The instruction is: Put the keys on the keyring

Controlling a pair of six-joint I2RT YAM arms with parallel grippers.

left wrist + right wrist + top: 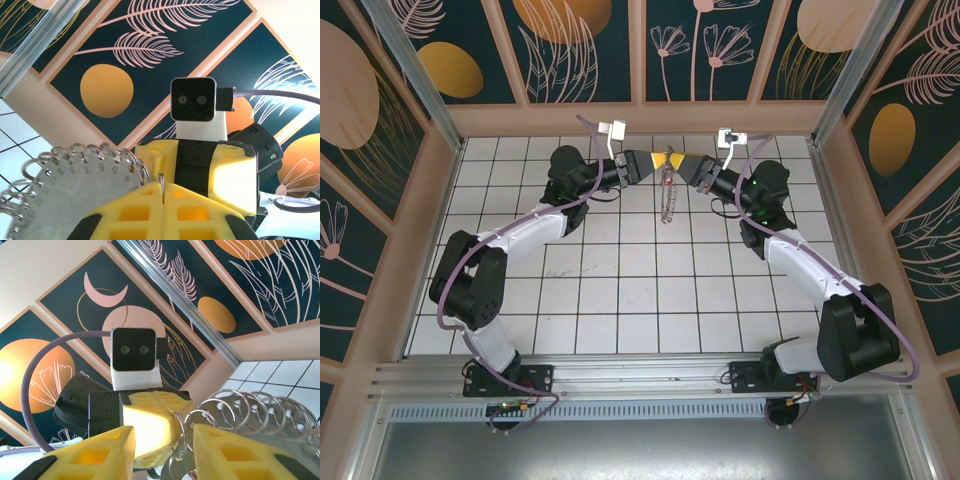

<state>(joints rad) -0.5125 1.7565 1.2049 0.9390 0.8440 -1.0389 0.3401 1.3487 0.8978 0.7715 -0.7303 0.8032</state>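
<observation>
L wrist view, nearest lens: left gripper [163, 196] is seen w/ yellow fingers pressed together, one thin wire ring [161, 179] pinched in the seam. R wrist view, nearest lens: right gripper [164, 437] is seen w/ fingers spread. A wire ring stands in the gap; contact w/ either pad cannot be told.

Top view: white tiled table [620, 290] noted. Left arm [520, 235] and right arm [800, 260] are bent inward, tips close together at far centre. The keyring [666, 200] is held between the tips, approx. vertical. Whether its lower end touches the tiles cannot be told.

Keyring look, L wrist view: a flat grey disc stamped w/ numerals along the rim, edged w/ many small silvery wire rings; the pinched ring is one of these. In R wrist view the rings are seen as a row of loops. From the top the keyring is reduced to a thin pale strip.

Key [667, 172]: recorded as a small red-brown spot at top of the keyring, between the fingertips; too small for detail.
</observation>
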